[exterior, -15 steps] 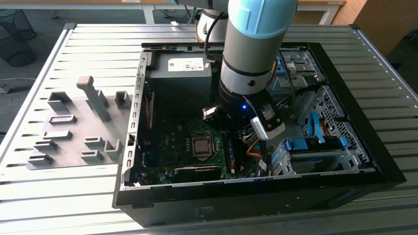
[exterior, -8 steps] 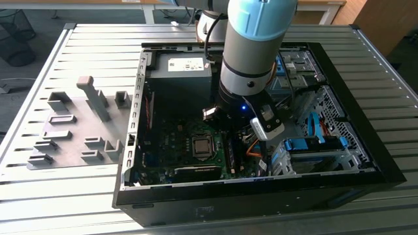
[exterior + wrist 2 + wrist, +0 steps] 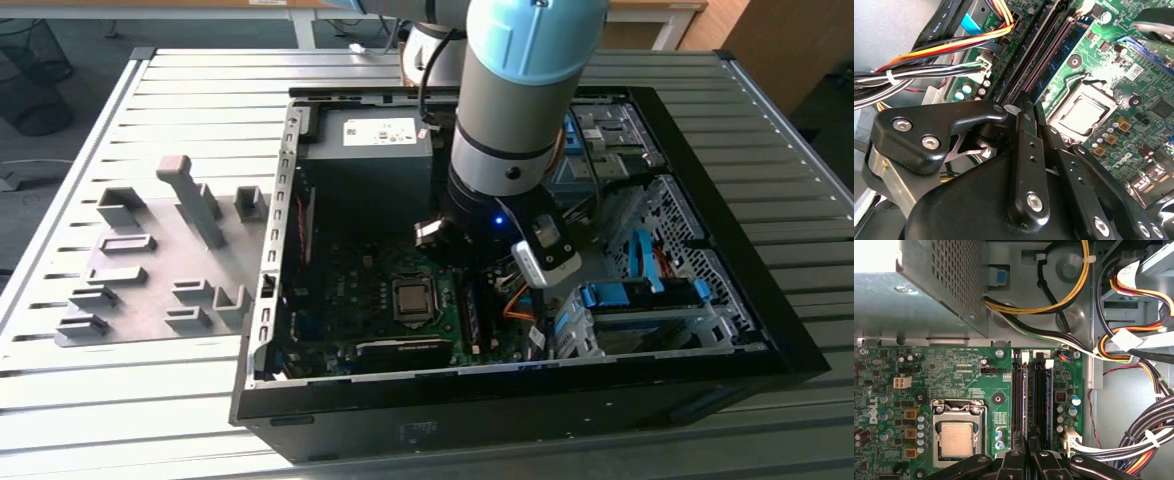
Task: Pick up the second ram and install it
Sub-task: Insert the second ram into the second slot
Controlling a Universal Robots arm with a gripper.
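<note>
Second ram, as best I can judge, is the thin stick standing on edge in a memory slot directly in line with the tool. In the second wrist view it reads as a long dark strip beside a blue-green stick with dark chips in the neighbouring slot. I cannot tell whether it is fully seated or whether the white latches at the slot ends have closed.

The tool's fingers are pressed together with barely a slit between them, pointing down at the middle of the slots. That posture suits pushing on the stick's top edge better than gripping it, but contact itself is hidden.

In the exterior view the arm reaches straight down into the open computer case on the table. This keeps it clear of the bundled cables and the processor socket. Grey fixture blocks sit well apart, towards the exterior view's left.
</note>
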